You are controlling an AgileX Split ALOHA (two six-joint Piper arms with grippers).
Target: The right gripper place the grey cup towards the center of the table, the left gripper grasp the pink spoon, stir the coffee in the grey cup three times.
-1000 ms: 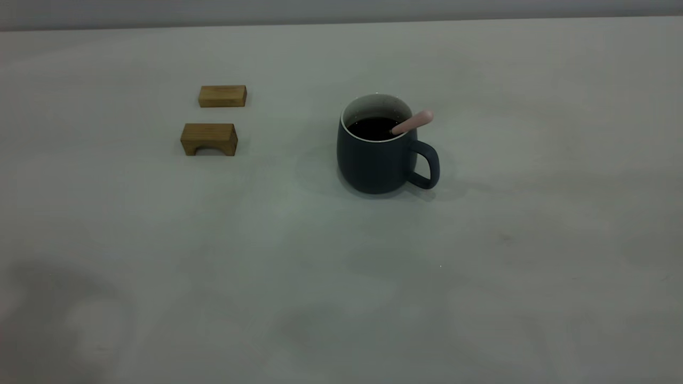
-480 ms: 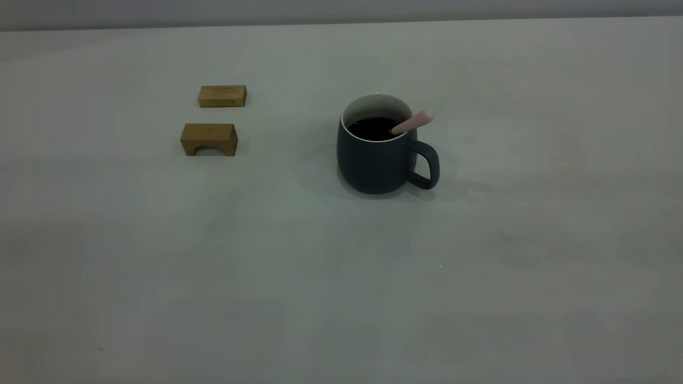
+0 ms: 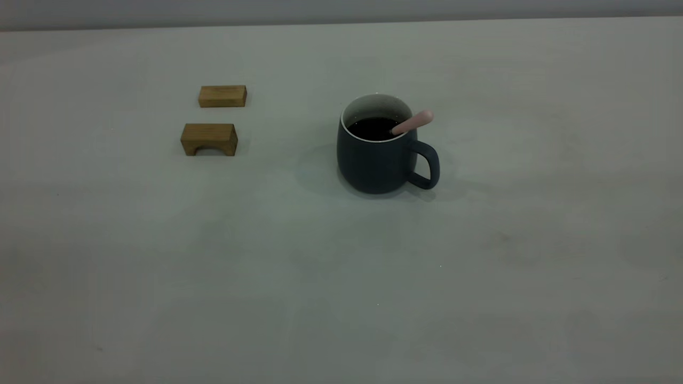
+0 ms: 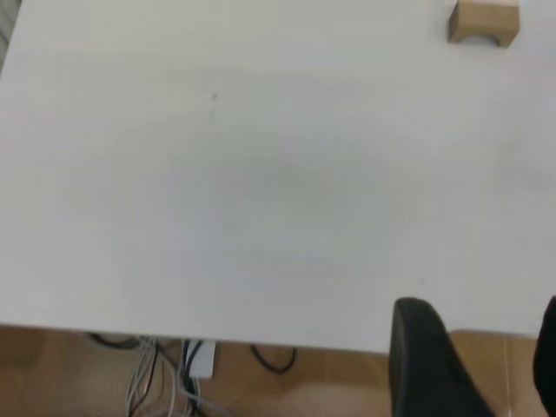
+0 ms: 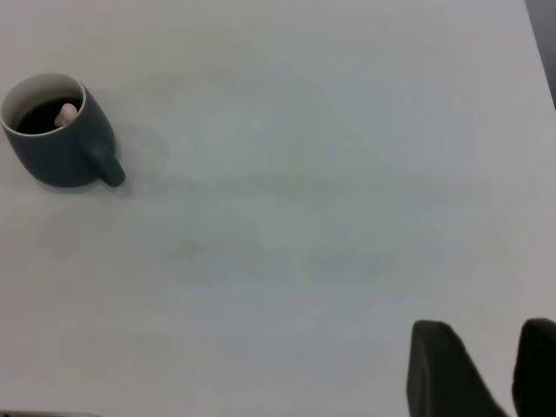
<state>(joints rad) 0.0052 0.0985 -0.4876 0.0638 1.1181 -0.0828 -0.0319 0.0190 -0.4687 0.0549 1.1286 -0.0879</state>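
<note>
The grey cup (image 3: 373,160) stands upright near the middle of the table (image 3: 341,277), handle to the right; it also shows far off in the right wrist view (image 5: 61,143). Coffee (image 3: 372,128) fills it. The pink spoon (image 3: 414,122) leans on the rim above the handle, its bowl sunk in the liquid; only its pink end (image 5: 66,113) shows from the right wrist. Neither gripper appears in the exterior view. My left gripper (image 4: 482,347) hangs open over the table's edge, holding nothing. My right gripper (image 5: 486,352) is open above bare table, far from the cup.
Two tan wooden blocks lie left of the cup: a flat one (image 3: 222,96) and an arched one (image 3: 208,139), the arched one also in the left wrist view (image 4: 484,22). Beyond the table edge (image 4: 217,334) are wooden floor and cables (image 4: 187,360).
Dark shadows over the near left and middle of the table have faded away. The cup, spoon and blocks have not moved.
</note>
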